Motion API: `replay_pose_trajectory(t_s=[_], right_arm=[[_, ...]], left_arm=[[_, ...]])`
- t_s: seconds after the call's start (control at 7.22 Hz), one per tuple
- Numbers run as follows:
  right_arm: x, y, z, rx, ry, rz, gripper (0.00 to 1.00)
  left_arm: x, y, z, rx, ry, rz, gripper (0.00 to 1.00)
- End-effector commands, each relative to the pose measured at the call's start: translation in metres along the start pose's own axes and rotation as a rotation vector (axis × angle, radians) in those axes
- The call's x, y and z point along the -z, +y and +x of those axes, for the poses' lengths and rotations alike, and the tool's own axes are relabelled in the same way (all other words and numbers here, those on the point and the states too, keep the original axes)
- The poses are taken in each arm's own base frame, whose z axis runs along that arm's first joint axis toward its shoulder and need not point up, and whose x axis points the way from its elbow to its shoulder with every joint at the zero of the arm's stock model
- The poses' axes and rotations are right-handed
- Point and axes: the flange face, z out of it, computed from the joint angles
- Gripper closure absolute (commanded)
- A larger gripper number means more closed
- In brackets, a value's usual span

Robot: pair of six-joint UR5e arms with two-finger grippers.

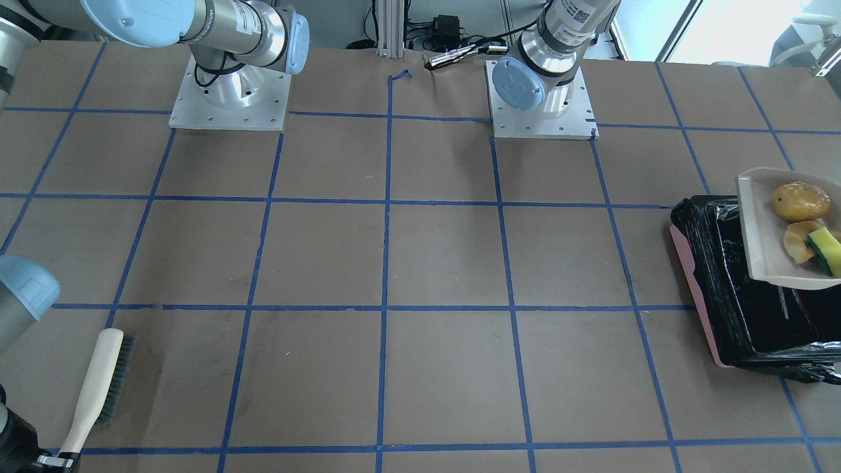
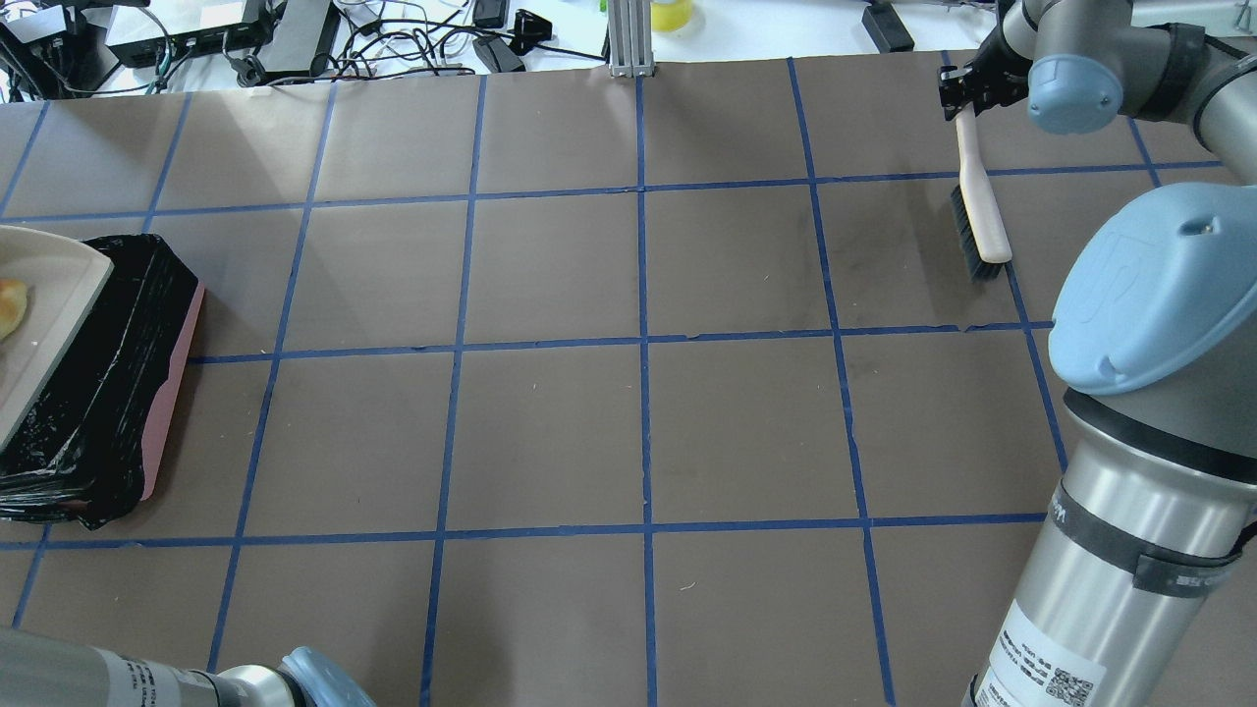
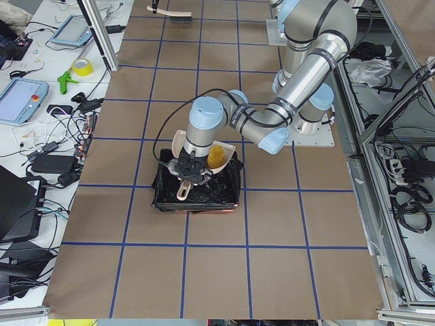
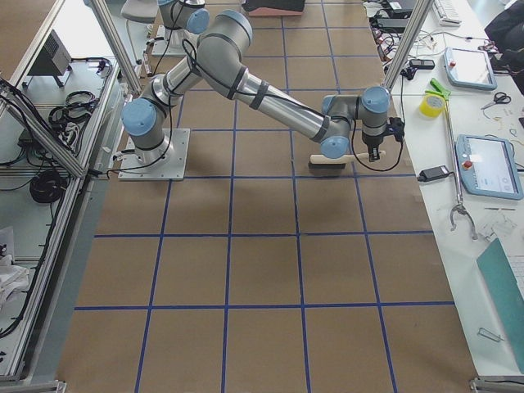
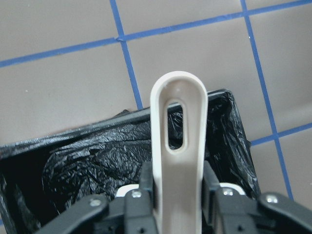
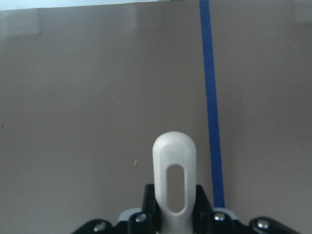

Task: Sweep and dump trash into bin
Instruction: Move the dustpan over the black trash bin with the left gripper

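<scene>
Dustpan w/ trash over bin, ready to tip.
L gripper clamped on pan handle, R gripper clamped on brush; tilt slow, keep lip inside bin rim.

This is a robotics lab: two industrial arms stand bolted to metal base plates on a long table that is covered in brown sheeting and marked into squares with blue tape. Aluminium frame posts rise at the table's edges. A white side bench carries teach pendants, a roll of yellow tape and tangled cables.
</scene>
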Motion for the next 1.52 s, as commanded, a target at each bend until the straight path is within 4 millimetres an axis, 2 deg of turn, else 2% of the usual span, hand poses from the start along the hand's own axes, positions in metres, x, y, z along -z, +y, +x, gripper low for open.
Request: replay_pose_trajectory(t_s=[0.0, 0.14, 0.28, 0.42, 0.55, 0.69, 0.83, 1.11, 1.39], right_arm=[[-0.002, 0.003, 0.0, 0.001, 0.002, 0.001, 0.83], [-0.003, 0.004, -0.001, -0.001, 0.0, -0.001, 0.62], [-0.003, 0.005, -0.001, -0.001, 0.0, -0.005, 0.56], [-0.005, 0.009, -0.001, 0.001, 0.0, -0.014, 0.43], [0.0, 0.011, -0.002, 0.007, 0.005, -0.014, 0.16], [0.006, 0.01, -0.003, 0.009, 0.002, -0.013, 0.02], [0.013, 0.008, -0.003, 0.011, 0.003, -0.008, 0.0], [0.05, 0.01, -0.01, -0.001, -0.012, -0.055, 0.0], [0.071, 0.012, -0.034, 0.013, -0.022, -0.088, 0.0]], left_arm=[[-0.023, -0.025, -0.007, -0.046, -0.021, 0.062, 1.0], [-0.034, -0.031, -0.006, -0.086, -0.017, 0.121, 1.0], [-0.04, -0.033, -0.006, -0.097, -0.007, 0.142, 1.0], [-0.041, -0.035, -0.003, -0.17, 0.012, 0.197, 1.0], [-0.034, -0.038, 0.002, -0.249, 0.025, 0.26, 1.0], [-0.03, -0.035, 0.009, -0.299, 0.03, 0.278, 1.0], [-0.022, -0.023, 0.029, -0.366, 0.047, 0.316, 1.0], [0.0, 0.008, 0.054, -0.493, 0.078, 0.446, 1.0], [0.008, 0.008, 0.056, -0.624, 0.066, 0.533, 1.0]])
